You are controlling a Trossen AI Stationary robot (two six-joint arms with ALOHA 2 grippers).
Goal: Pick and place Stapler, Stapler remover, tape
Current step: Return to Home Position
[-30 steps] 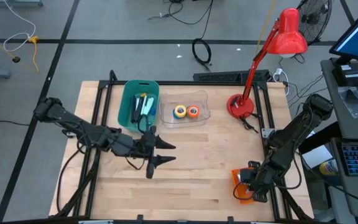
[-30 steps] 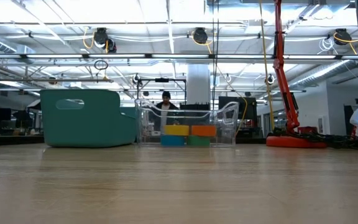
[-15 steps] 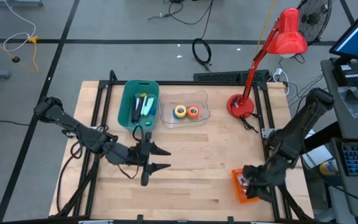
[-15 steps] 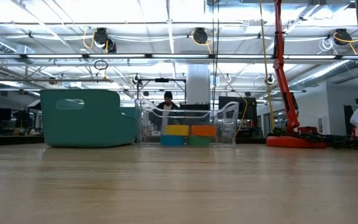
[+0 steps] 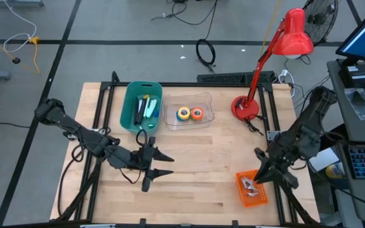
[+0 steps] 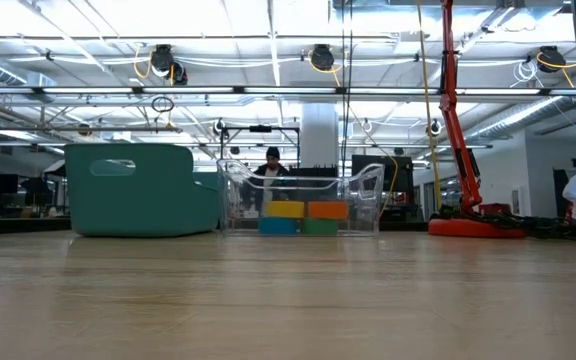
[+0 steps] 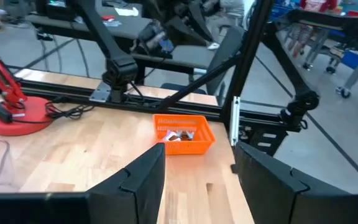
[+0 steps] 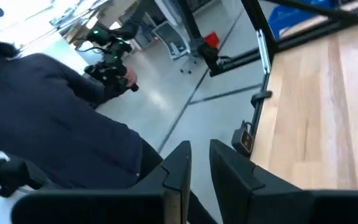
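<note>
Tape rolls sit stacked in a clear tray [image 5: 189,113] at the table's far middle: yellow [image 6: 285,209] on blue [image 6: 278,226], orange [image 6: 328,210] on green [image 6: 320,226]. A teal bin [image 5: 141,106] to the tray's left holds dark and pale things; I cannot tell which is the stapler. An orange basket [image 5: 251,189] at the near right holds a small dark-and-silver thing [image 7: 178,135], perhaps the stapler remover. My right gripper [image 5: 258,175] hangs above the basket's far edge, its fingers a narrow gap apart with nothing between. My left gripper [image 5: 162,163] stands open over the table's middle.
A red desk lamp has its base [image 5: 246,107] at the far right of the table, and its arm leans over that corner. Black frame rails [image 5: 274,136] run along the table's sides. Bare wood [image 5: 201,158] lies between the two grippers.
My right gripper has risen out of the orange basket, tipped from pointing down to about level, and shifted a little toward the table's far side; the basket now shows uncovered. My left gripper has swung a little toward the near edge.
</note>
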